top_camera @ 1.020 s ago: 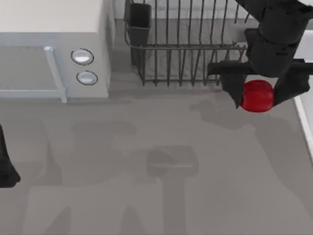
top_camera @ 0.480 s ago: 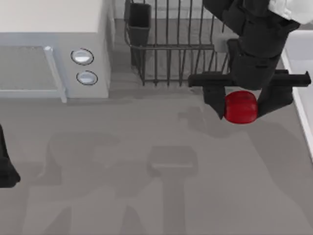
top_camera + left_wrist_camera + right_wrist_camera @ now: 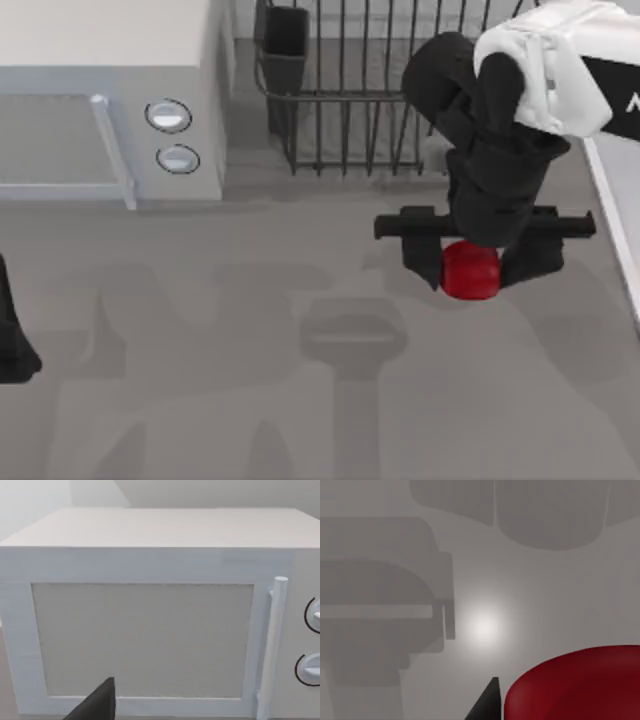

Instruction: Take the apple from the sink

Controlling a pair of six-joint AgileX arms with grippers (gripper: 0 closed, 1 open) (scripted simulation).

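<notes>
Clamped between the fingers of the right gripper [image 3: 470, 268], the apple [image 3: 469, 271] is held above the bare grey table [image 3: 200, 400], well clear of the sink [image 3: 612, 215] (presumably so that it can be set down). The left gripper [image 3: 97, 706] is parked facing the microwave [image 3: 150, 620]; whether it is apart or together cannot be told.

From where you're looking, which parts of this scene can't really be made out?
- Glossy red apple: its upper part is hidden by the right gripper and arm in the top view; the right wrist view cuts it at the frame edge.
- Pale sink rim: just a strip at the top view's right edge; the basin is cut off.
- Left gripper: cut off by the top view's left edge.
</notes>
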